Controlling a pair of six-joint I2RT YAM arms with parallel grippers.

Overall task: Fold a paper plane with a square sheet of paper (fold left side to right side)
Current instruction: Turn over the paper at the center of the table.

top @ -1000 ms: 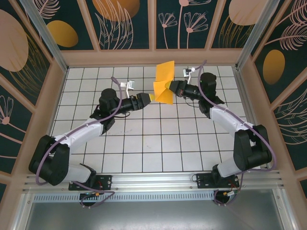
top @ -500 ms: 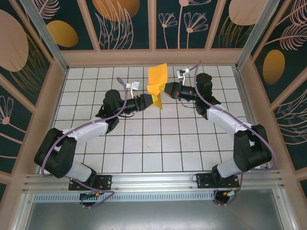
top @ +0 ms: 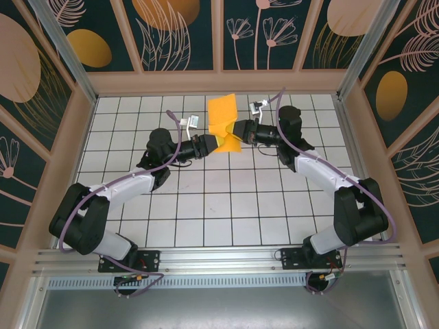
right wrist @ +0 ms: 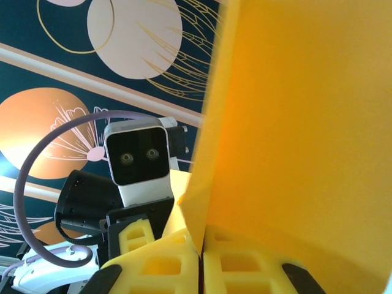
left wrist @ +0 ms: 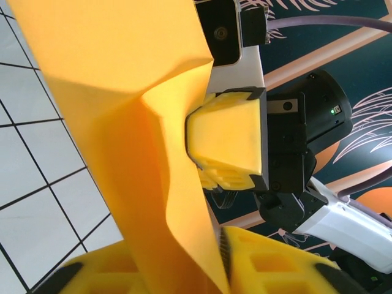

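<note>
Left fingers (left wrist: pixel 275 266) newly around orange paper (top: pixel 221 113)

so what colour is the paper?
Plain orange-yellow paper; the left wrist view shows it best.

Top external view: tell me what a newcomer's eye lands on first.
The orange-yellow square sheet of paper stands out, bent and held up over the far middle of the white tiled table. The left gripper and right gripper meet there, the right pinching its lower part, the left still closing around it.
</note>
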